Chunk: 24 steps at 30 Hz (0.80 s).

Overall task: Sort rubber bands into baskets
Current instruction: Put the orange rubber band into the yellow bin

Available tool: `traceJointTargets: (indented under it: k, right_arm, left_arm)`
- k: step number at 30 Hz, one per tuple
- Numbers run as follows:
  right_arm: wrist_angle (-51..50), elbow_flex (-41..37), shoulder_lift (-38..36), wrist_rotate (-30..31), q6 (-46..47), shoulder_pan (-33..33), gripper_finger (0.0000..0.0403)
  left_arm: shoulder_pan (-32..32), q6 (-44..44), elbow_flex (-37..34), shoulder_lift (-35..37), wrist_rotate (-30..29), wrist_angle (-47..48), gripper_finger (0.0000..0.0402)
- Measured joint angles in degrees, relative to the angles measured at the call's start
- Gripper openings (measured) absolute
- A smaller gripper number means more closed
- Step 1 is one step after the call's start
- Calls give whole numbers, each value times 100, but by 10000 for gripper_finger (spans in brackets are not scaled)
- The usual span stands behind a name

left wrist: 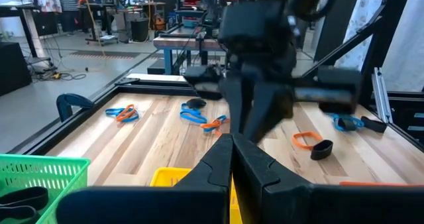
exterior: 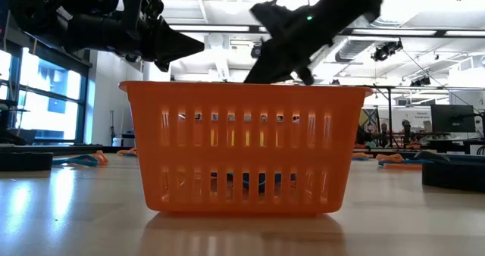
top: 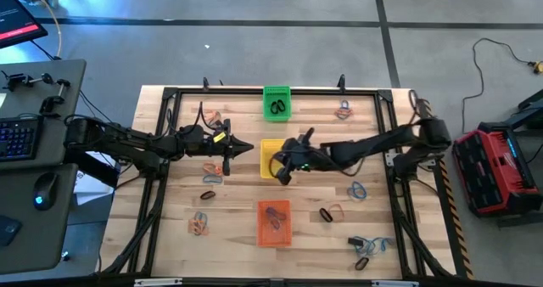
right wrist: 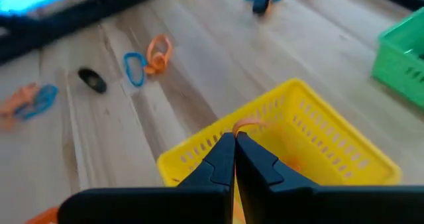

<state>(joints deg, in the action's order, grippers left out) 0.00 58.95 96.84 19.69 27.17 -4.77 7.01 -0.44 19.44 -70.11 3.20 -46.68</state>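
Rubber bands [top: 357, 190] lie scattered over the worktop [top: 237, 227] around the baskets [top: 273, 222], light, limp and stretchy, best pinched across one strand; the right hand [right wrist: 234, 139] is pressed together on an orange one above the yellow basket [right wrist: 331, 139], while the left hand [top: 246, 149] waits shut beside it.

We see a grey floor [top: 254, 58], a desk with keyboard [top: 19, 138], and bright ceiling lights [exterior: 227, 29].
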Motion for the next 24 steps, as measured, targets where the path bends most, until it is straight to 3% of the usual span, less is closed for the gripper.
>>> traceJointTargets:
  k: [10,21,24]
  right_arm:
    - [-734,731,1173,-235,-12,261,0]
    - [-749,777,1261,-385,-355,323,1]
    - [-749,779,1256,-406,-494,312,17]
  left_arm:
    - [-49,-1,0,0,4,2,0]
    - [-55,2,0,0,7,4,0]
    - [-55,2,0,0,7,4,0]
